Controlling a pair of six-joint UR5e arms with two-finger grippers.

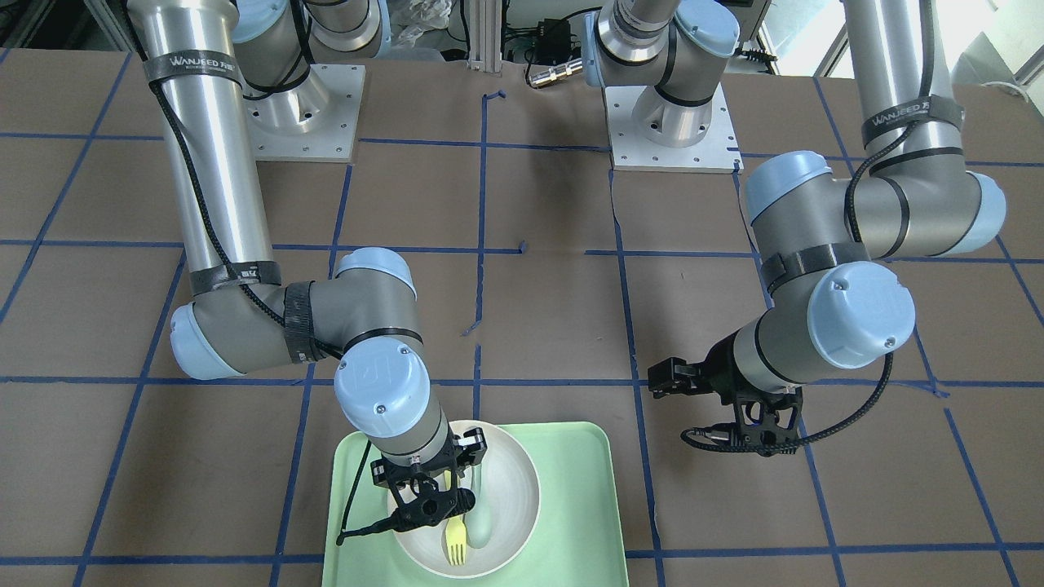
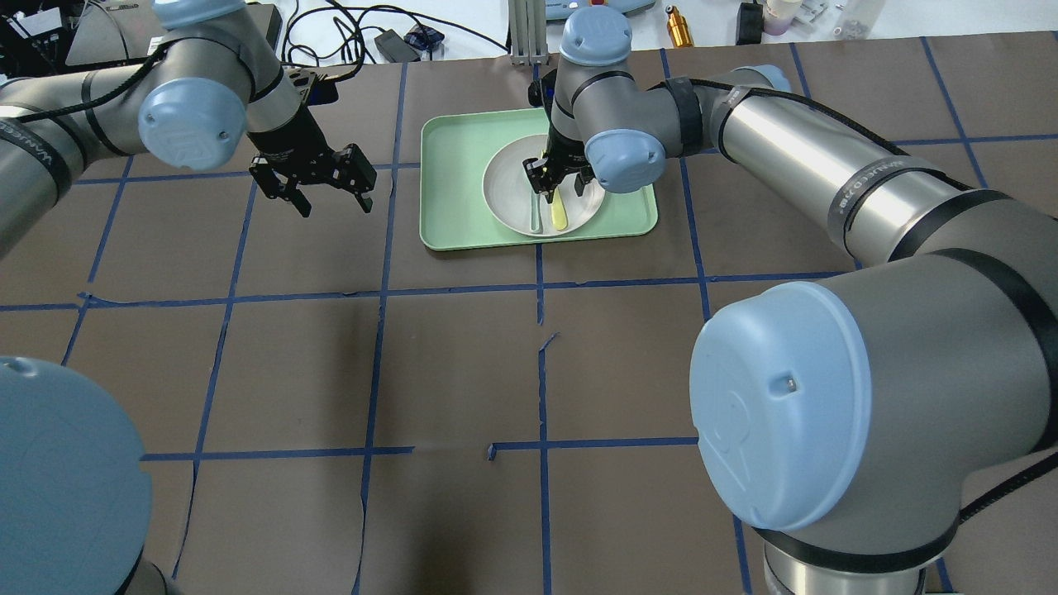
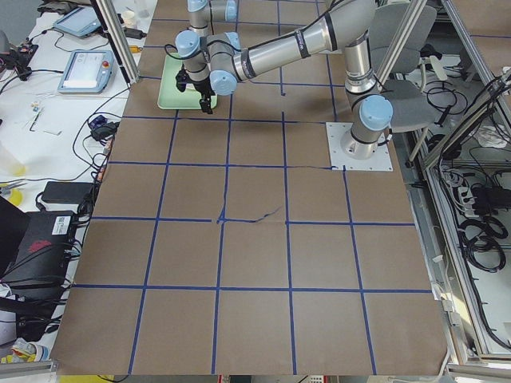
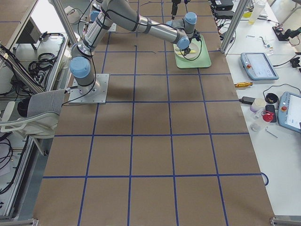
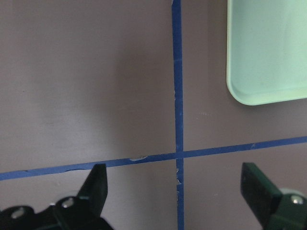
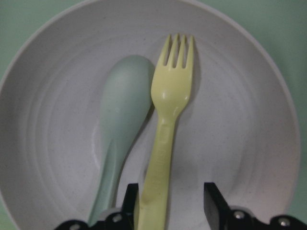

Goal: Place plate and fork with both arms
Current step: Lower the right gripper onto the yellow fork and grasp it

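Pale-yellow fork (image 6: 171, 96) lay in the plate (image 6: 240, 143) near the worktop's far edge. The right gripper (image 6: 171, 191) straddled its handle, seemingly unclenched, and the left gripper (image 5: 175, 184) gaped.

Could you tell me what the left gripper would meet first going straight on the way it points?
The left gripper, open and pointing down, would likely meet the table near a blue tape crossing, clear of the tray.
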